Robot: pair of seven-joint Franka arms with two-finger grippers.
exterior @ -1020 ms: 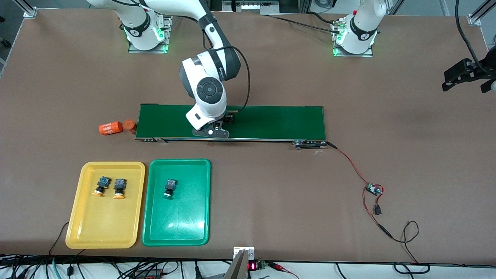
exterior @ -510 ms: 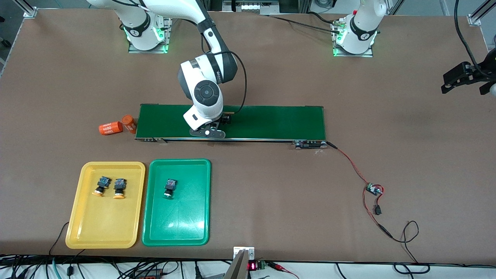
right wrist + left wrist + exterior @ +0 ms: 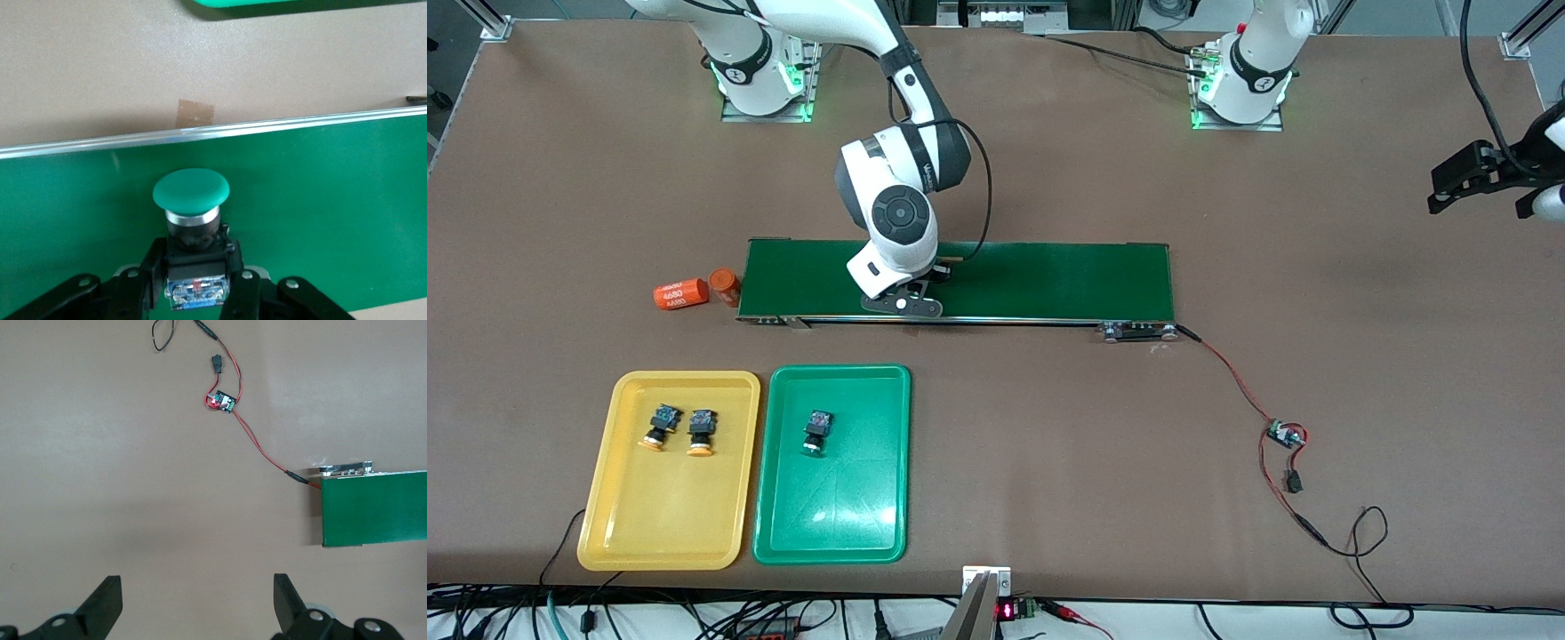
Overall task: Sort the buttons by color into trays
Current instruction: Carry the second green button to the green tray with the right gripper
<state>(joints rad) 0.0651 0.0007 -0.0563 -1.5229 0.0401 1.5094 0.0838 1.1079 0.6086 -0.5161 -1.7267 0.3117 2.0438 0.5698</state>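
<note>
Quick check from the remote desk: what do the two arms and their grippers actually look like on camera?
Both arms are white with dark grey joint bands; each base glows green. The right arm has a round black cap at its wrist, a black cable looped alongside and grey lettering. Right gripper and left gripper are black, with flat two-finger jaws and metal screws.

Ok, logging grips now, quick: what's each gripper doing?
Left gripper: open, empty, waiting over bare table.
Right gripper: shut on the green button, at the belt.

White arms (image 3: 889, 204), black joints, black cables
</note>
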